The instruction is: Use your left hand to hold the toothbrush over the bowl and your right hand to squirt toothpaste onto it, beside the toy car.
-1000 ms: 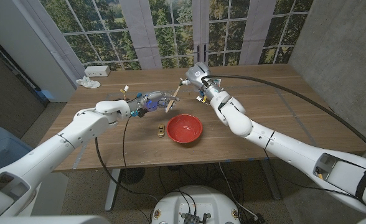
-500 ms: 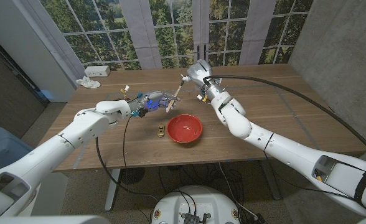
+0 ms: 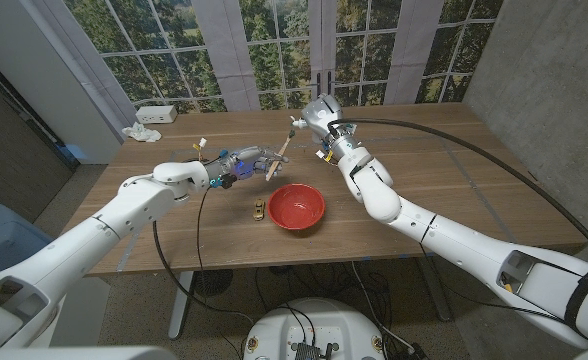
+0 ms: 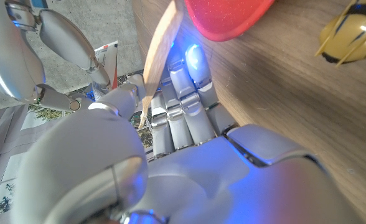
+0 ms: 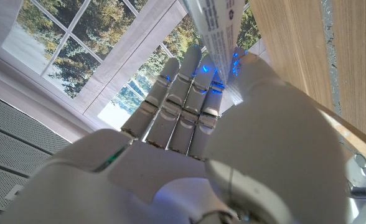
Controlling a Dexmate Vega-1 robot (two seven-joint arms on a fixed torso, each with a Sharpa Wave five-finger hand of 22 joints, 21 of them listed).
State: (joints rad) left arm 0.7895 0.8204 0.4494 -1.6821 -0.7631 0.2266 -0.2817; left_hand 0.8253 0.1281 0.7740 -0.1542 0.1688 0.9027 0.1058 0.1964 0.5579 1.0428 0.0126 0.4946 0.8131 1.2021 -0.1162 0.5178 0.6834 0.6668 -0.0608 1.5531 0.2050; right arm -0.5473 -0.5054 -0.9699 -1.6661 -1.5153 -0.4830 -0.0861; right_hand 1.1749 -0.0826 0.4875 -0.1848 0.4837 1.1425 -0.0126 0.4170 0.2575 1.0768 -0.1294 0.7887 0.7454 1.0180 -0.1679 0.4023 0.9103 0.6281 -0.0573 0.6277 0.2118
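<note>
**Colours and patterns on record**

The bowl (image 3: 296, 207) is listed as plain red, glossy inside. The toy car (image 3: 260, 209) is entered as yellow with dark markings. The toothbrush (image 3: 280, 152) is noted as pale tan wood. The toothpaste tube (image 5: 215, 26) is recorded as white with small dark print. Both the left hand (image 3: 249, 162) and the right hand (image 3: 314, 118) are catalogued as white and grey, lit blue at the fingers (image 4: 194, 59). The table (image 3: 454, 180) is entered as brown woodgrain.

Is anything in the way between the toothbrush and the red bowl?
Nothing visible is. The left hand holds the toothbrush up behind the red bowl, with only open air and bare table between them. The toy car sits beside the bowl, off the path.
</note>
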